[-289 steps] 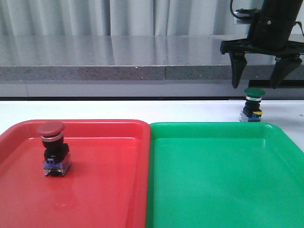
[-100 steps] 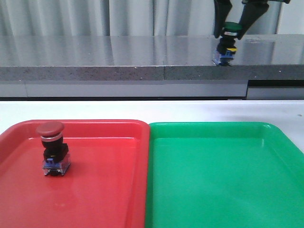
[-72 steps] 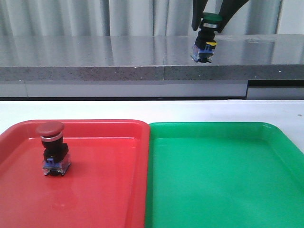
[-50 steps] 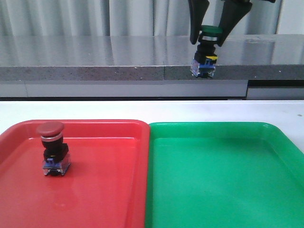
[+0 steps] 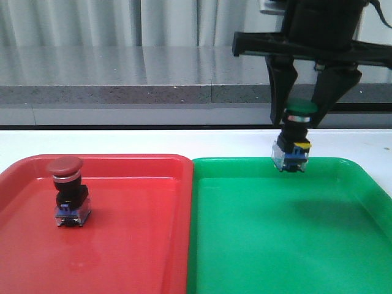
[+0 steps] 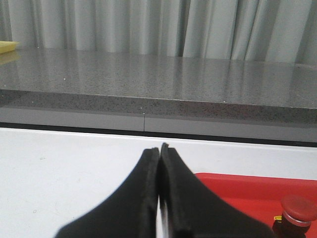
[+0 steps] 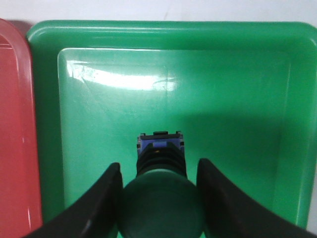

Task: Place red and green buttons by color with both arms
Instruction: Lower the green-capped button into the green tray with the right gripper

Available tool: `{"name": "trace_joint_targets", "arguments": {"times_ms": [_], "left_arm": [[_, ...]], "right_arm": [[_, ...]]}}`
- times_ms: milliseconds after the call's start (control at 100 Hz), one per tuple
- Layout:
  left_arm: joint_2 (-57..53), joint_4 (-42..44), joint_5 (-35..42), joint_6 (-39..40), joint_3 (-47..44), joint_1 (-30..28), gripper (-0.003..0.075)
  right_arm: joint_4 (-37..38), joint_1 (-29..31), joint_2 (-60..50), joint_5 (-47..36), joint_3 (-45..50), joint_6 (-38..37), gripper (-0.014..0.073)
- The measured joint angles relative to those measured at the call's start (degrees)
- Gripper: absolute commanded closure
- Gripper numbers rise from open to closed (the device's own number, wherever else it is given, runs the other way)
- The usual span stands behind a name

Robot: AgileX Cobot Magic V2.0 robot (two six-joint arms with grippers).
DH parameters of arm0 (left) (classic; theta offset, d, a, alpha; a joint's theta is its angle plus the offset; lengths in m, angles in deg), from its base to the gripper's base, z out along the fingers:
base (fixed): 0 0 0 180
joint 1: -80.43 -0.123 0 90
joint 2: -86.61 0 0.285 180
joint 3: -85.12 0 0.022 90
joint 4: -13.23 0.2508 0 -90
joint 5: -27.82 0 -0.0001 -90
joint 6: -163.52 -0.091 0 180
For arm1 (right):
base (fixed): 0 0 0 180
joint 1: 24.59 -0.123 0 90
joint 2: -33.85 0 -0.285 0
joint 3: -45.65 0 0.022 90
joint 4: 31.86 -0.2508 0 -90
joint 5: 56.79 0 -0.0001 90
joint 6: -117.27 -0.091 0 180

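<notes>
My right gripper (image 5: 300, 116) is shut on the green button (image 5: 295, 135) by its cap and holds it in the air above the far part of the green tray (image 5: 275, 245). In the right wrist view the green button (image 7: 161, 198) sits between the fingers (image 7: 99, 203), with the green tray (image 7: 247, 99) below. The red button (image 5: 68, 191) stands upright in the red tray (image 5: 135, 245), toward its left. My left gripper (image 6: 159, 153) is shut and empty over the white table, and the red button (image 6: 297, 210) and red tray (image 6: 237, 193) show beside it.
The two trays lie side by side on a white table (image 5: 184, 141). A grey stone ledge (image 5: 122, 73) and curtains run along the back. The left arm is out of the front view.
My right gripper has picked the green button off the table behind the green tray, lifted it, carried it left, then brought it forward and down over the green tray.
</notes>
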Motion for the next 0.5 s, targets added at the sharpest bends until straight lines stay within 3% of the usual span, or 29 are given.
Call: {"name": "trace_joint_targets", "arguments": {"times_ms": [220, 500], "left_arm": [[0.00, 0.00, 0.00, 0.00, 0.00, 0.00, 0.0741], [0.00, 0.00, 0.00, 0.00, 0.00, 0.00, 0.0741]], "right_arm": [[-0.20, 0.00, 0.00, -7.99, 7.38, -0.33, 0.0346], [-0.23, 0.00, 0.00, -10.58, 11.60, -0.43, 0.0326]]}}
